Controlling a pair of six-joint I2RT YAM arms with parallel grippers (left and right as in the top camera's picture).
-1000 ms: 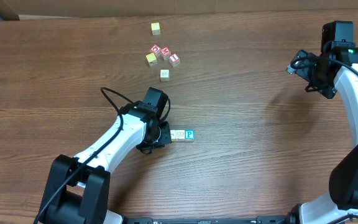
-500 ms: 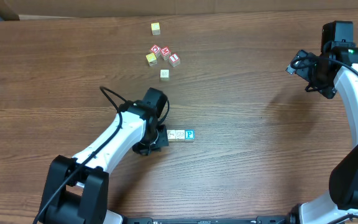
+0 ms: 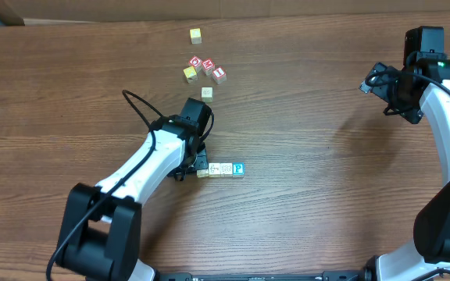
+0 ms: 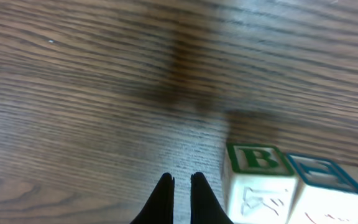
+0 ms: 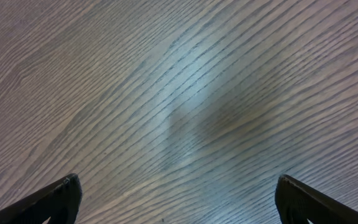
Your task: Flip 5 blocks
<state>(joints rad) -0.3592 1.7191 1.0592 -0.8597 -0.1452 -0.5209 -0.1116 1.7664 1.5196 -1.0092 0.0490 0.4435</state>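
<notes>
Overhead, above the table (image 3: 311,203), the right gripper (image 3: 375,83) hangs spread wide far off, while the left gripper (image 3: 200,164), pressed together and empty, perhaps touches the row of blocks (image 3: 225,169) near centre, where a low push could slide rather than flip them.

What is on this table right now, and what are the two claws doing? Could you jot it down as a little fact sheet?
Surface: wooden table
Left gripper: shut, holding nothing, beside one end of the row
Right gripper: open, empty, over bare wood
Row of blocks: side by side near the left gripper
Blue P block: the row's end away from the left gripper
Lone cream block: apart, nearer the far cluster
Red-and-white cubes: clustered at the far side
Yellow cubes: two, near that cluster
</notes>
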